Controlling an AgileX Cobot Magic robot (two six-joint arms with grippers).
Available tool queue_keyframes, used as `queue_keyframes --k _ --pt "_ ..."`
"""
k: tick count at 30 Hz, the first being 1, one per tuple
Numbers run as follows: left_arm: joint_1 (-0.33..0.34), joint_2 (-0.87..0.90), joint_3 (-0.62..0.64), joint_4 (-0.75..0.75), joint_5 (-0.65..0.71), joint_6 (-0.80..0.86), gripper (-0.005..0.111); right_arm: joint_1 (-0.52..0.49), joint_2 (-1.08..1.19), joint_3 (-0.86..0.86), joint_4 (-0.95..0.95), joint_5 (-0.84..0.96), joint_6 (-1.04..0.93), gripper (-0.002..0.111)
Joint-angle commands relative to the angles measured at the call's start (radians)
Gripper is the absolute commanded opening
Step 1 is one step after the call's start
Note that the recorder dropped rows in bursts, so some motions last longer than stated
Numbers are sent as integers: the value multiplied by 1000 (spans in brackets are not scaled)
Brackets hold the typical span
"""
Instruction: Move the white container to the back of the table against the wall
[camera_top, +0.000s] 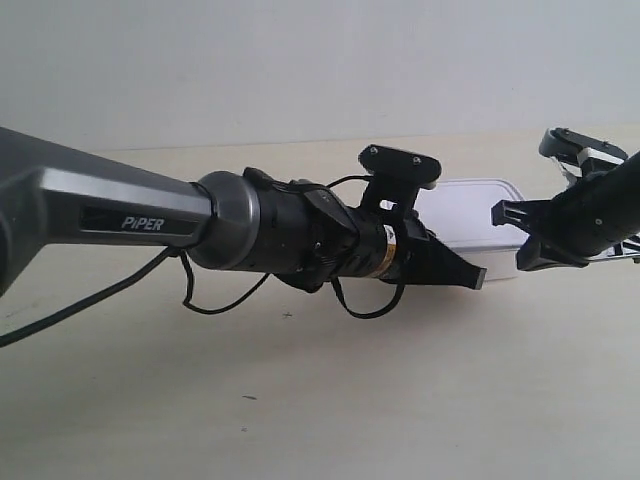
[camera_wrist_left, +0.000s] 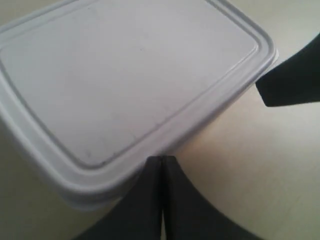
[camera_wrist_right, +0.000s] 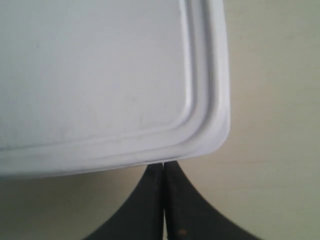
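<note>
The white container (camera_top: 472, 203) lies on the table (camera_top: 300, 400), a short way in front of the wall (camera_top: 300, 60). Its rimmed lid (camera_wrist_left: 125, 75) fills the left wrist view. My left gripper (camera_wrist_left: 161, 160) is shut and empty, its tips pressed against the container's side below the lid rim. My right gripper (camera_wrist_right: 164, 165) is also shut and empty, its tips touching the container's edge (camera_wrist_right: 150, 150) near a rounded corner. In the exterior view, the arm at the left (camera_top: 300, 235) reaches across the container's front, and the arm at the right (camera_top: 600, 215) stands at its end.
A black cable (camera_top: 220, 300) hangs in loops under the arm at the exterior view's left. A dark finger of the other gripper (camera_wrist_left: 292, 80) shows by the container's corner in the left wrist view. Bare tabletop lies between the container and the wall.
</note>
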Motion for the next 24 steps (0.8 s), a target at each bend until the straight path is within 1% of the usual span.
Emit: queue_keyframes --k 1,6,11,14,20,24 --pt "4 7 -8 1 36 6 0 1 38 -43 23 -16 -23 0" --pt "4 21 -12 1 88 7 0 1 69 -81 77 -18 -70 0" --pt "8 70 -72 1 88 9 0 1 73 -107 77 -26 -77 0" --pt "8 95 -108 1 104 37 0 1 82 -121 77 -30 -77 0" --pt "17 98 -128 1 174 55 0 1 116 -122 104 -81 -93 0" --pt "29 107 -128 1 177 57 0 1 147 -151 109 -79 -93 0"
